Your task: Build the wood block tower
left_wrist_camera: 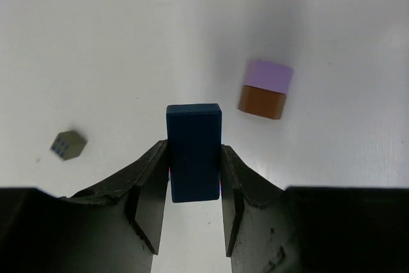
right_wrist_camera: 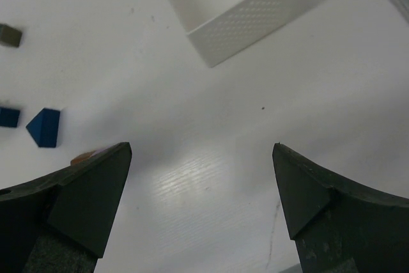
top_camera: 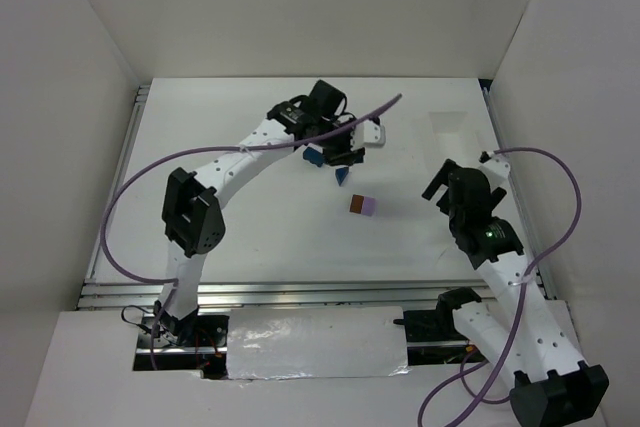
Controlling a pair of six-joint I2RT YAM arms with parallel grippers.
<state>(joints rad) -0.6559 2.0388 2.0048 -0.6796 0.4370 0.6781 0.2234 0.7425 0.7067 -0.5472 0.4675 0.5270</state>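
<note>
Inside the left gripper (left_wrist_camera: 193, 150) sits a clamped dark blue block (left_wrist_camera: 194, 135).

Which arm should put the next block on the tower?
Left. The left gripper pinches the dark blue block, and the lavender-and-brown stack lies just ahead of it. The right gripper is open and holds nothing.

The dark blue block (left_wrist_camera: 193, 126) looks like matt painted wood, and so do the lavender block (left_wrist_camera: 270, 73) and the brown-orange block (left_wrist_camera: 262, 103). The left claw (left_wrist_camera: 193, 153) looks like dull black plastic. The white desk (right_wrist_camera: 192, 187) is smooth with a faint ribbed sheen. The white tray (right_wrist_camera: 255, 20) has a finely perforated wall.
</note>
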